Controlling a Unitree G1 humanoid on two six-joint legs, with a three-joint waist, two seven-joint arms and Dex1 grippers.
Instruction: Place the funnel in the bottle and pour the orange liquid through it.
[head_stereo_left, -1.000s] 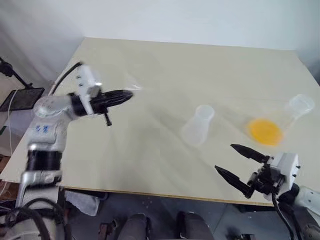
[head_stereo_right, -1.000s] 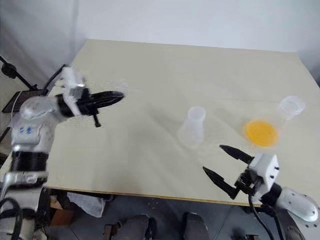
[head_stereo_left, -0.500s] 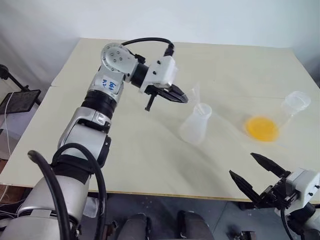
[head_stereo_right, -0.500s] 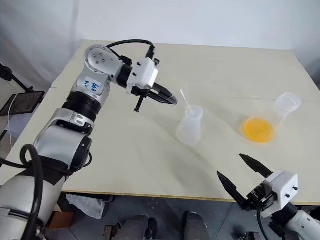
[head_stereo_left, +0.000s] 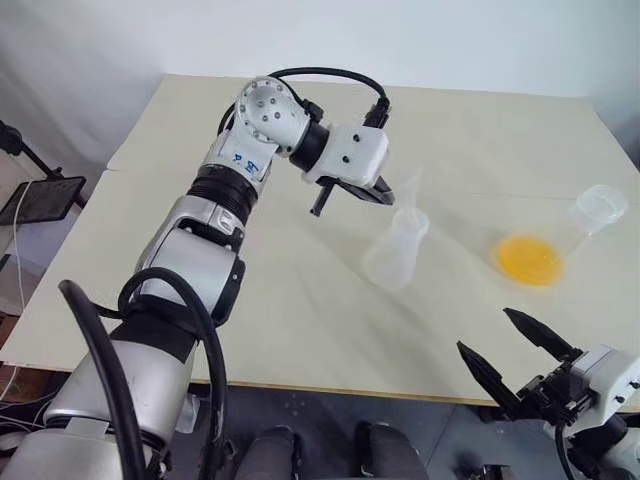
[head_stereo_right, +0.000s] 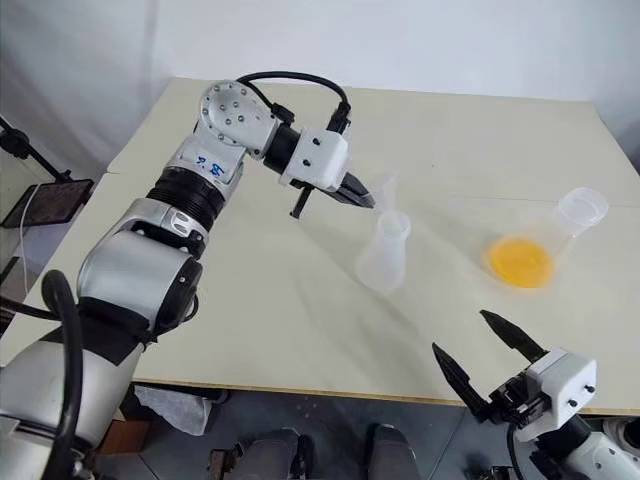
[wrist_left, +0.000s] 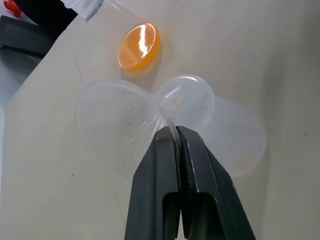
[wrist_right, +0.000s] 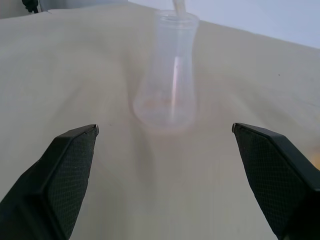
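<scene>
Left wrist view: the left tool (wrist_left: 176, 131) pinches the funnel (wrist_left: 117, 127) by its rim, just above the bottle (head_stereo_left: 398, 250) mouth. The orange liquid (head_stereo_left: 530, 259) sits in the bigger flask (head_stereo_left: 570, 235) on the worktop (head_stereo_left: 300, 300). The right tool (head_stereo_left: 510, 345) is spread, empty.

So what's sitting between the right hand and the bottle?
Nothing: in the right wrist view bare table runs from the open right hand to the bottle.

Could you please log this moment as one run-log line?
left gripper: jaws shut on funnel rim, at bottle mouth | right gripper: jaws open, empty | orange liquid: in conical flask, unpoured
</scene>
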